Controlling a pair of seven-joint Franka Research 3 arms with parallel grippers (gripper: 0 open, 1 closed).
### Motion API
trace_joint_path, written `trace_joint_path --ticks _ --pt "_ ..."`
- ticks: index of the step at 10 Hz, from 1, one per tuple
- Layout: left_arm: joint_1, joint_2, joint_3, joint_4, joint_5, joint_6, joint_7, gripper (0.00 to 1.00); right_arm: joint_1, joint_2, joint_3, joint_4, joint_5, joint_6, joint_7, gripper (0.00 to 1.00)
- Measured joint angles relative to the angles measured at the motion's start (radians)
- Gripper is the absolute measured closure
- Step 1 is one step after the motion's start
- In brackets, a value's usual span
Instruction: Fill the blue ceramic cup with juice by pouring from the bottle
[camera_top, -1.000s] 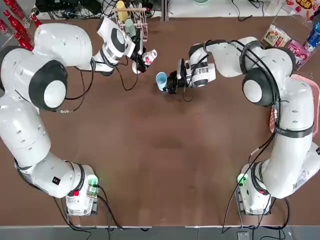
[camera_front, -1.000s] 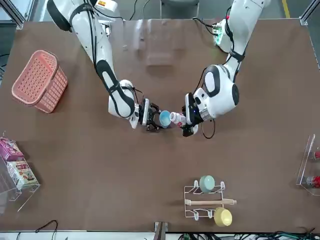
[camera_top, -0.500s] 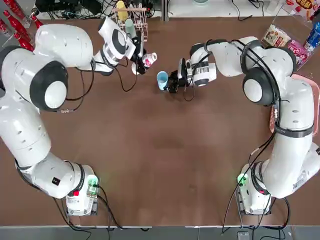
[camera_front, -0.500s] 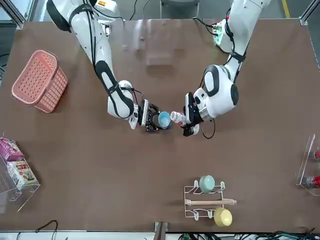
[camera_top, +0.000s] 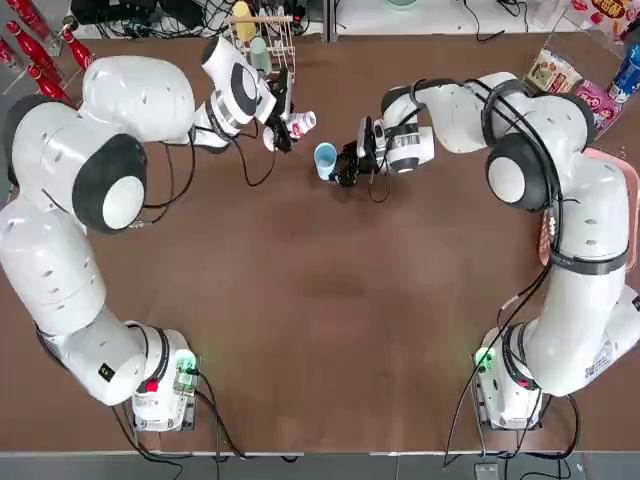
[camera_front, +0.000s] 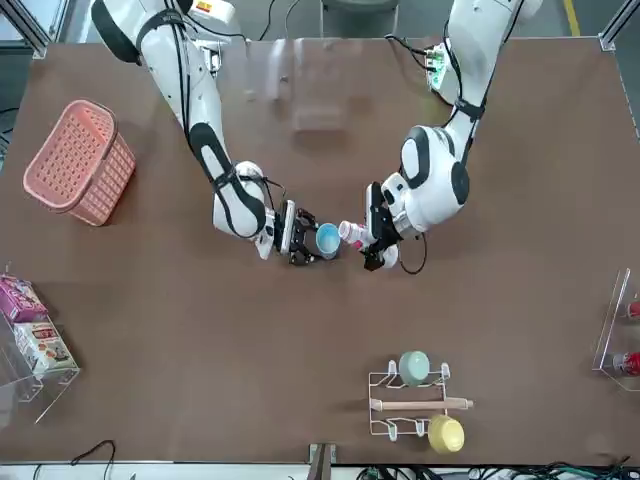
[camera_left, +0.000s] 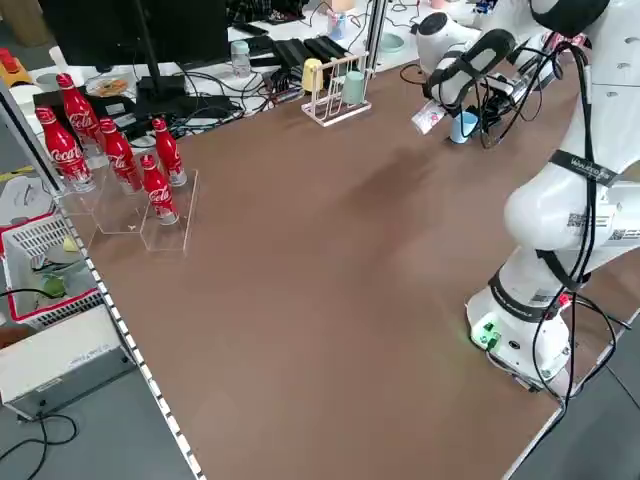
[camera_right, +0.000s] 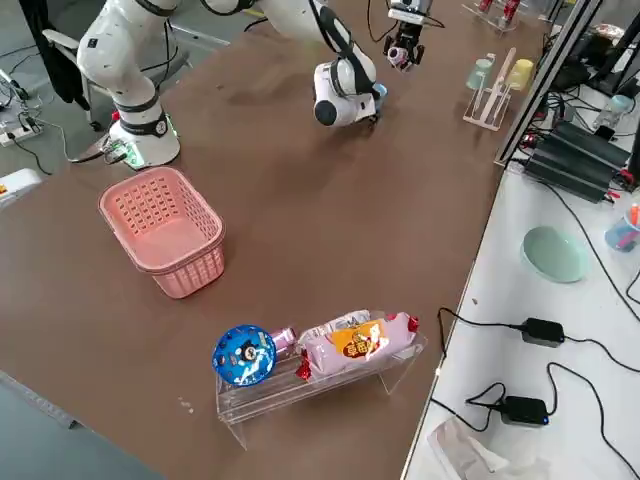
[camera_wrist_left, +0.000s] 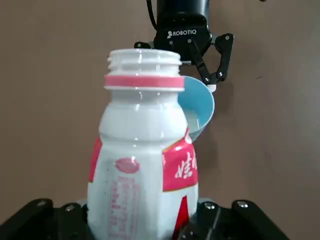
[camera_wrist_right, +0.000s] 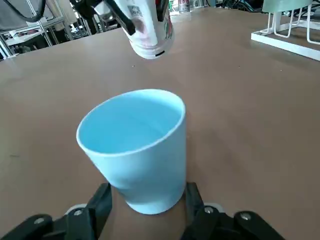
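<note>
The blue ceramic cup (camera_top: 324, 158) sits between the fingers of my right gripper (camera_top: 337, 166), which is shut on its base. The cup leans a little toward the other arm, and its pale inside (camera_wrist_right: 131, 125) shows. My left gripper (camera_top: 289, 126) is shut on the bottle (camera_top: 299, 123), a small white one with a red-marked label and no cap on its threaded mouth (camera_wrist_left: 144, 58). The bottle is tipped sideways with its mouth pointing at the cup, just short of the rim (camera_wrist_left: 198, 106). In the front view the bottle (camera_front: 351, 234) and cup (camera_front: 326, 240) nearly touch.
A wire rack (camera_top: 262, 38) with a mint cup and a yellow cup stands just behind the left gripper. Red cola bottles (camera_left: 112, 152) line the far left corner. A pink basket (camera_front: 80, 160) and a clear stand of snacks (camera_right: 335, 345) are on the right side.
The left arm has swung a little and carried the bottle slightly nearer to the cup. The right gripper and the cup have barely moved.
</note>
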Motion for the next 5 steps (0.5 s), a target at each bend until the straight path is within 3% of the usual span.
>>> trace_joint_path --ticks 3,5 --pt "-0.02 0.002 0.01 -0.002 0.009 0.002 -0.02 0.63 0.0 0.0 0.0 0.0 0.0 0.0 0.0 0.35" --pt "-0.082 0.008 0.071 -0.002 0.024 0.006 -0.035 0.63 0.0 0.0 0.0 0.0 0.0 -0.001 0.0 0.35"
